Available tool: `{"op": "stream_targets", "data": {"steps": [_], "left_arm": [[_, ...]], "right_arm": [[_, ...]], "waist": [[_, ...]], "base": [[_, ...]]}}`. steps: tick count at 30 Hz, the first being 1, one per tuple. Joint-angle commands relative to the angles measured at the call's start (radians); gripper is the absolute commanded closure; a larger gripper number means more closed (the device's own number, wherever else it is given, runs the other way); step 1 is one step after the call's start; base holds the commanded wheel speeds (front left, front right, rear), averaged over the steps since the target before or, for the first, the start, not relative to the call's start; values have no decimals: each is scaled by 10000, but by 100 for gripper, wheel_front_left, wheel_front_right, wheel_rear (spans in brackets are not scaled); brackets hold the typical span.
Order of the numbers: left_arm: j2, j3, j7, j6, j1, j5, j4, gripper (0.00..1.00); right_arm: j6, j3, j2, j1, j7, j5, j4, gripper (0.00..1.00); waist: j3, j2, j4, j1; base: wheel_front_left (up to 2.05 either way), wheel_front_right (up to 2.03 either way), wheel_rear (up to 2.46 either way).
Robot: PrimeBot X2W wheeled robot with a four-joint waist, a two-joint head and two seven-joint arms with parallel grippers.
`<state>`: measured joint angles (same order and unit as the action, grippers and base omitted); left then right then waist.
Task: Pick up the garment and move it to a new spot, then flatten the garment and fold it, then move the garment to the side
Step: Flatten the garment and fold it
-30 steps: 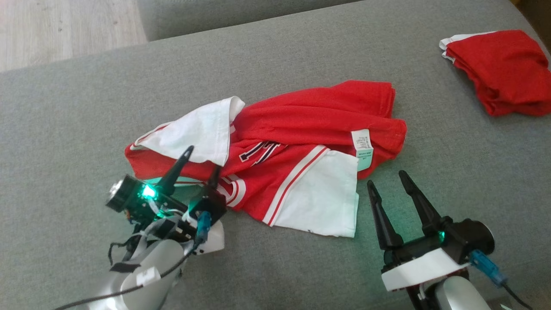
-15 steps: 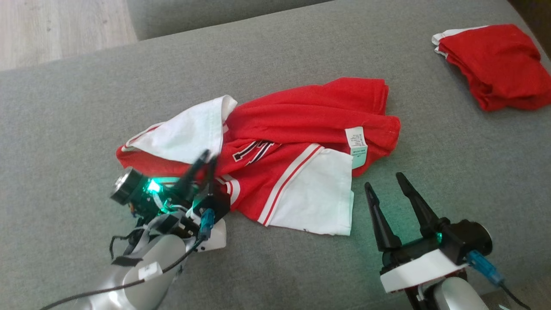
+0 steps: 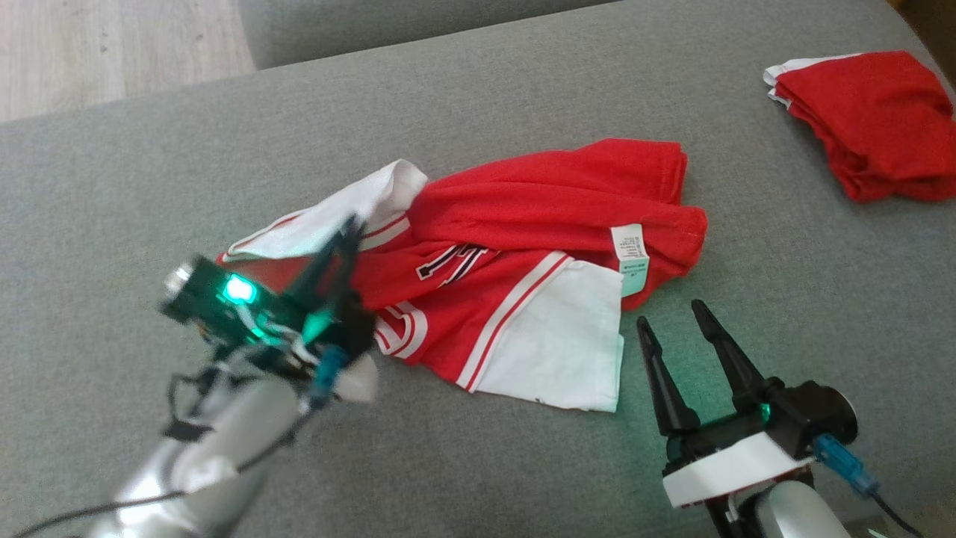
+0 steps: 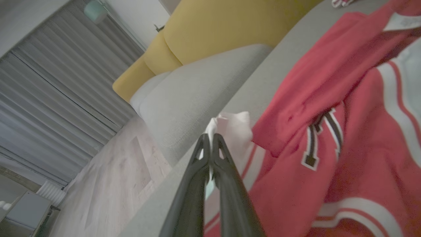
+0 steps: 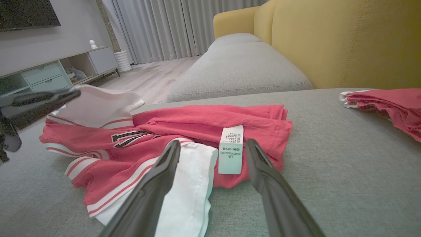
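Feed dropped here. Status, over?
Left gripper shut on garment, white sleeve. Right gripper open, near its label. Second red garment lies apart, far right.

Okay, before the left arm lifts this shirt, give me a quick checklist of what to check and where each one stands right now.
1. Grip: left claw shut on the garment's white sleeve: ok.
2. Layers pinched, one or several: cannot tell.
3. Other arm: right claw open, beside the garment, not on it: ok.
4. Room for a new spot: bare sofa around the garment: ok.
5. Red pile lies apart from the garment: ok.
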<state>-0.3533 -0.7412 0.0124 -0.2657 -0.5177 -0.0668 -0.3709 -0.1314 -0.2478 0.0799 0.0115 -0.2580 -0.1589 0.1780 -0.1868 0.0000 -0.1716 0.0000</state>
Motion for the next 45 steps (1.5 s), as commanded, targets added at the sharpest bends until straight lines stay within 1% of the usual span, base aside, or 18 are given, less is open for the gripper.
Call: {"op": "stream_targets", "data": {"steps": [1, 5, 8, 11, 17, 20, 26, 30, 32, 36, 45], "left_arm": [[-567, 617, 95, -114, -721, 93, 570, 100], [-1324, 918, -79, 13, -965, 81, 1449, 100], [-1825, 1073, -341, 78, -1108, -12, 1999, 100], [-2189, 1225, -628, 26, -1221, -130, 2596, 100], [-2841, 1552, -1146, -292, -1283, -468, 3738, 100], [-3127, 1701, -1439, -511, -1174, -658, 4543, 100], [-3676, 2040, -1998, -958, -800, -988, 6111, 100], [-4003, 2216, -2359, -1103, -434, -1006, 6949, 100], [-4052, 2232, -2429, -1121, -336, -980, 7115, 100], [-4164, 2243, -2601, -1215, 53, -858, 7499, 100], [-4070, 2082, -2472, -1342, 491, -607, 7565, 100]], "right_arm": [[7, -171, 131, 259, -38, -53, -226, 0], [7, 16, 256, 389, -38, -19, -74, 0], [7, 215, 322, 585, -38, -296, 92, 0], [7, 379, 664, 947, -38, -457, 292, 0], [7, 906, 1388, 1766, -38, -727, 1057, 0], [7, 1180, 1703, 2099, -38, -848, 1588, 0], [7, 1333, 2079, 2641, -38, -1160, 2607, 0], [7, 952, 2240, 3014, -2, -1534, 3244, 0], [7, 858, 2284, 3130, -2, -1653, 3387, 0], [7, 356, 2466, 3616, -9, -1933, 3816, 0], [7, -1937, 2774, 4087, 233, -2744, 4434, 0]], "waist": [[11, 0, 35, 0], [-77, 0, 85, 0], [-219, 0, 82, 0], [-425, 0, 93, 0], [-735, 0, 197, 0], [-797, 0, 352, 0], [-764, 0, 785, 0], [-695, 0, 1101, 0], [-688, 0, 1182, 0], [-678, 0, 1460, 0], [-717, 0, 1818, 0]], "base": [[0, 0, 0], [0, 0, 0], [0, 0, 0], [0, 0, 0], [0, 0, 0], [0, 0, 0], [0, 0, 0], [0, 0, 0], [0, 0, 0], [0, 0, 0], [0, 0, 0]]}}
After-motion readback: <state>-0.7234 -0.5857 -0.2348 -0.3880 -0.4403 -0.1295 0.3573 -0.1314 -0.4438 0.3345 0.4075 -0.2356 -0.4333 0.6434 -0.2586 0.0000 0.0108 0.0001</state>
